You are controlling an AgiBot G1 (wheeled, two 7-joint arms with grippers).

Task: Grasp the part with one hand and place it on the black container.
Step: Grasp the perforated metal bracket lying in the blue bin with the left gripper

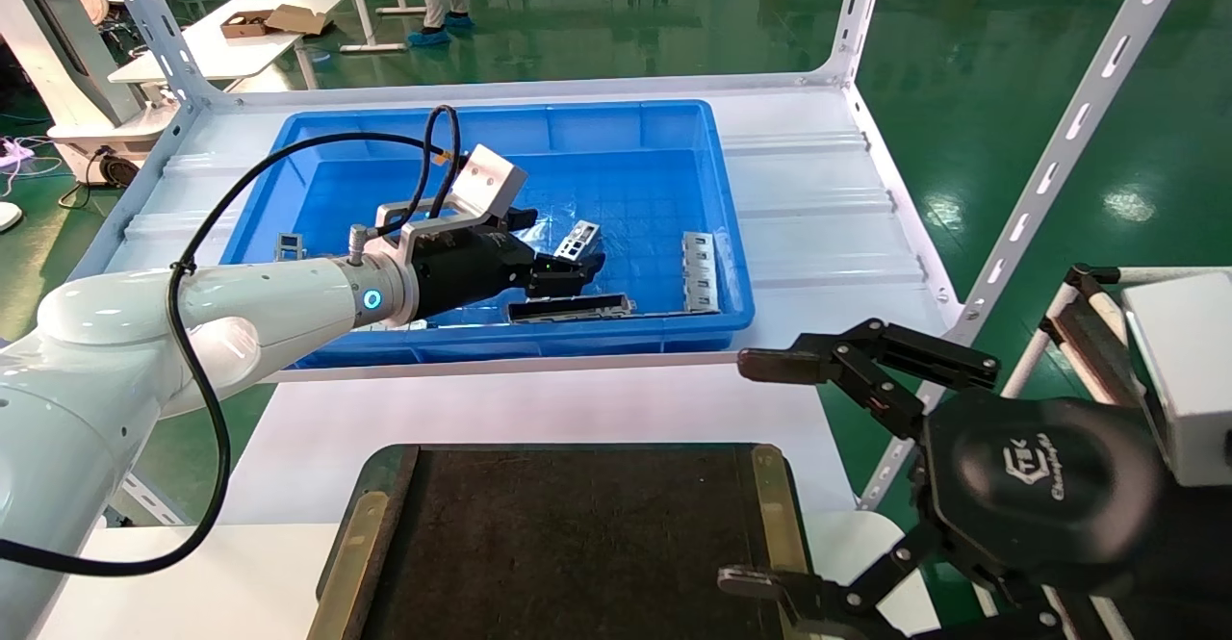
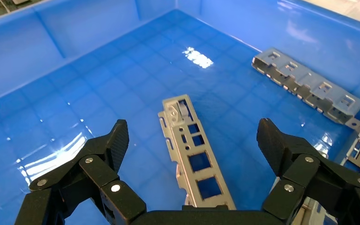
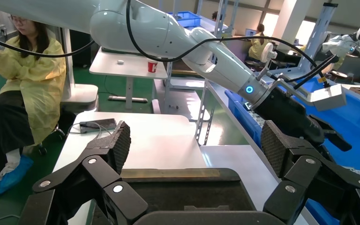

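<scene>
Green factory flooring surrounds a white metal shelf rack [image 1: 818,226] on which a deep blue bin [image 1: 616,130] sits, with the black container [image 1: 577,544] lying on a white table in front of it, brass-coloured strips along its sides. Raised lettering on the right gripper's [image 1: 760,472] dark housing appears to read "CTEK" with a smaller word beneath that is too small to make out; this gripper hangs wide open beside the black container's right edge, holding nothing. The left gripper [image 2: 192,140] is down inside the bin with its jaws spread wide and empty, one finger on either side of the part [image 2: 192,154] without touching it. The part lies flat on the bin floor near the middle, its long axis running away from the wrist camera, its rectangular cut-outs in a row along that length. Around it in the bin are a wider multi-slot plate [image 2: 307,84] well apart to one side, a dark frame bar [image 1: 570,308] near the front wall, and a small piece [image 1: 289,245] at the left wall. In the right wrist view, a seated person in a yellow gown [image 3: 26,79] is visible in the background.
</scene>
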